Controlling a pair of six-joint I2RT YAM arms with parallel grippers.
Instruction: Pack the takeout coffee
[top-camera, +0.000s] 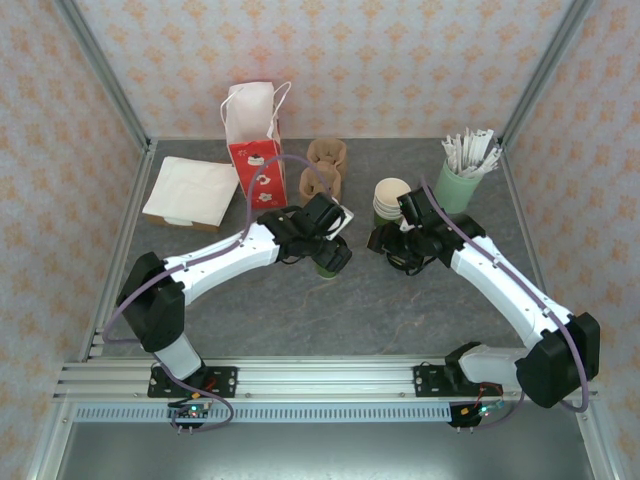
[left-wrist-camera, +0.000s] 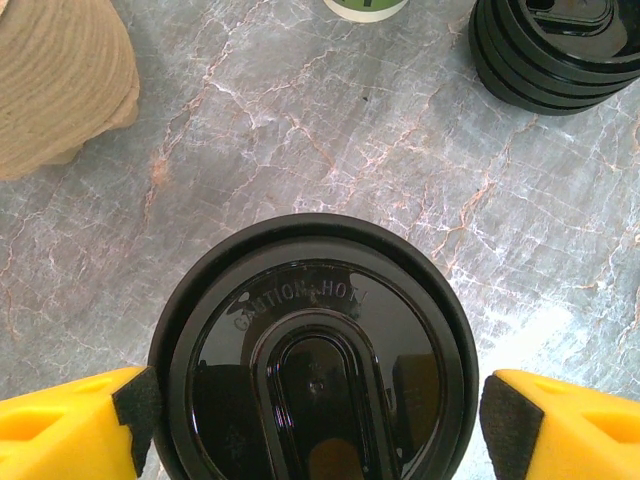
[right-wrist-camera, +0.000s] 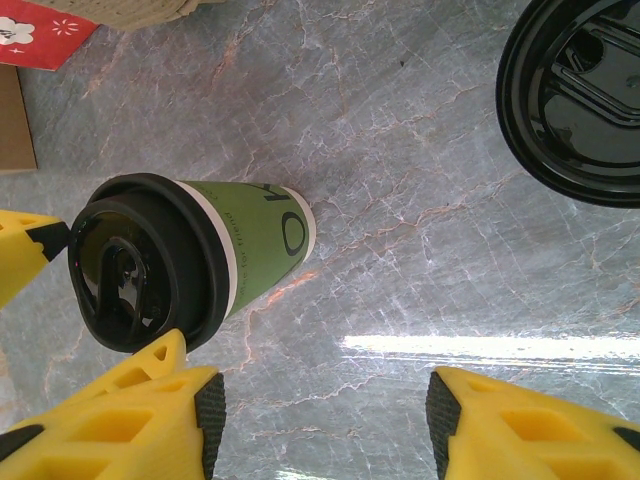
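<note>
**A:** Top external view first: where is the coffee?

**B:** One green cup (top-camera: 330, 266) stands upright mid-worktop (top-camera: 300, 310), near of the carrier (top-camera: 323, 168). Its black lid (left-wrist-camera: 310, 360) is on.

**A:** And the left pincer (left-wrist-camera: 320, 420)?

**B:** It is spread wide, with a finger on each side of the lid. One pad (left-wrist-camera: 138, 410) looks to touch the rim and the other stands clear of it, so there is no grip.

**A:** The right pincer (right-wrist-camera: 320, 425)?

**B:** Its fingers are parted too, with only bare worktop between them. It hangs right of the cup.

**A:** What else is about?

**B:** A lid stack (right-wrist-camera: 580, 100) sits right of the cup. A pile of cream cups (top-camera: 391, 198) stands far of the right pincer, and a mint cup (top-camera: 458, 185) of white sticks is at far right. The bag (top-camera: 252, 140) and napkins (top-camera: 190, 190) are at far left.
</note>
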